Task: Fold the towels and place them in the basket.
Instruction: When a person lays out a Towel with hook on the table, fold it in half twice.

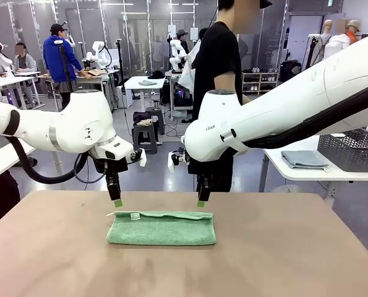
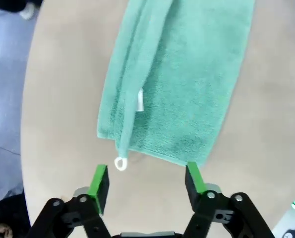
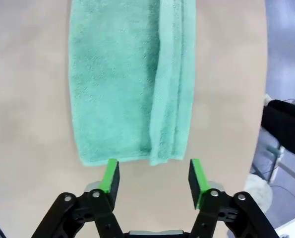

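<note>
- Currently your towel [image 1: 162,228] lies folded lengthwise on the table [image 1: 282,260].
- Left end effector [image 1: 117,199] and right end effector [image 1: 201,200] hover spread, empty.
- You likely owe another fold, then the basket [image 1: 350,150].

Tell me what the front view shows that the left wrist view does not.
Front, not left wrist: the right tool, a person behind the table, and a basket and a grey towel on a side table. Left wrist, not front: both pads of the left tool, standing apart with nothing between them. Both: the folded green towel with its white label, on the brown table.
</note>
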